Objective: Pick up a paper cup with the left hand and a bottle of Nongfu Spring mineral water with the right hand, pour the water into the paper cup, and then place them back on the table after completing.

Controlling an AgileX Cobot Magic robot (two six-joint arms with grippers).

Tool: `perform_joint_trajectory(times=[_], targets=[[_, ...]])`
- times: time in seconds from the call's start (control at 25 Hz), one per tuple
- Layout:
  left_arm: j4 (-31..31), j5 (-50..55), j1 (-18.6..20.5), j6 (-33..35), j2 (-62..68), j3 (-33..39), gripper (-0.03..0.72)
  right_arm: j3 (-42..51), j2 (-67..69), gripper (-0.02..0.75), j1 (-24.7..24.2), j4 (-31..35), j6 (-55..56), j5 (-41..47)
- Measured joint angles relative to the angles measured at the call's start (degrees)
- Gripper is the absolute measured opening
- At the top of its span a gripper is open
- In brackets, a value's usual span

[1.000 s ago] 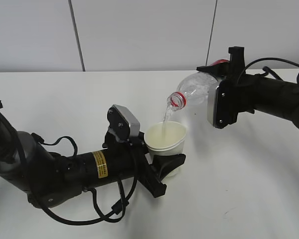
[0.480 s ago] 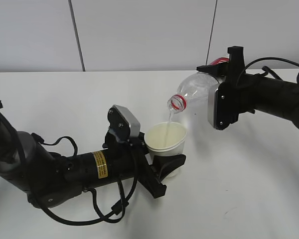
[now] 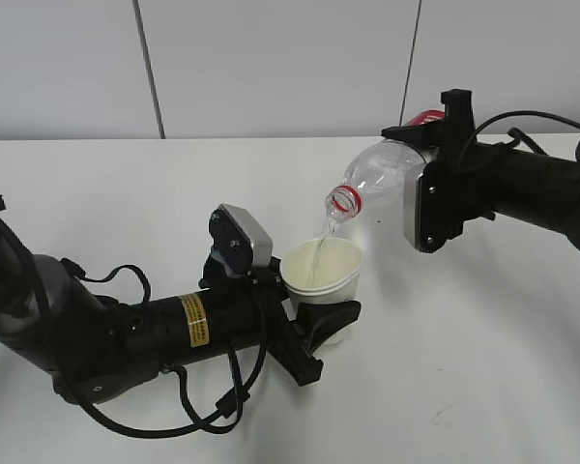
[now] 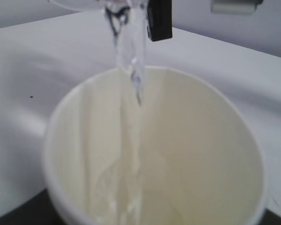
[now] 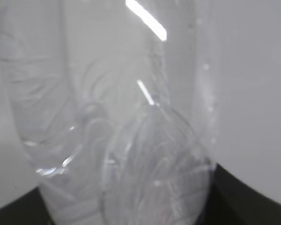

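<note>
My left gripper (image 3: 321, 327) is shut on a white paper cup (image 3: 321, 274) and holds it upright just above the table (image 3: 483, 387). My right gripper (image 3: 423, 140) is shut on a clear Nongfu Spring water bottle (image 3: 379, 174) with a red neck ring, tilted mouth-down toward the left. A thin stream of water (image 3: 321, 232) falls from its mouth into the cup. In the left wrist view the cup (image 4: 196, 140) fills the frame with the stream (image 4: 131, 61) running in. In the right wrist view the bottle (image 5: 122, 131) fills the frame; the dark fingers show at the lower left and lower right.
The left arm with its yellow sticker (image 3: 193, 319) and looping cables (image 3: 213, 411) lies low across the front left of the table. The right arm (image 3: 532, 188) reaches in from the right. A white panelled wall (image 3: 271, 58) stands behind.
The bottle has shifted very slightly and keeps pouring. The stream thinned half a second ago and runs a little fuller now. The cup and left arm have not moved.
</note>
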Motion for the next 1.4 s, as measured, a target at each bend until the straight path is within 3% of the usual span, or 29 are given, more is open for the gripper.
perform_joint_trajectory(times=[1.4], targets=[[0.01, 0.35, 0.00, 0.00, 0.00, 0.00, 0.393, 0.00, -0.09, 0.385, 0.00, 2.34, -2.14, 0.00]])
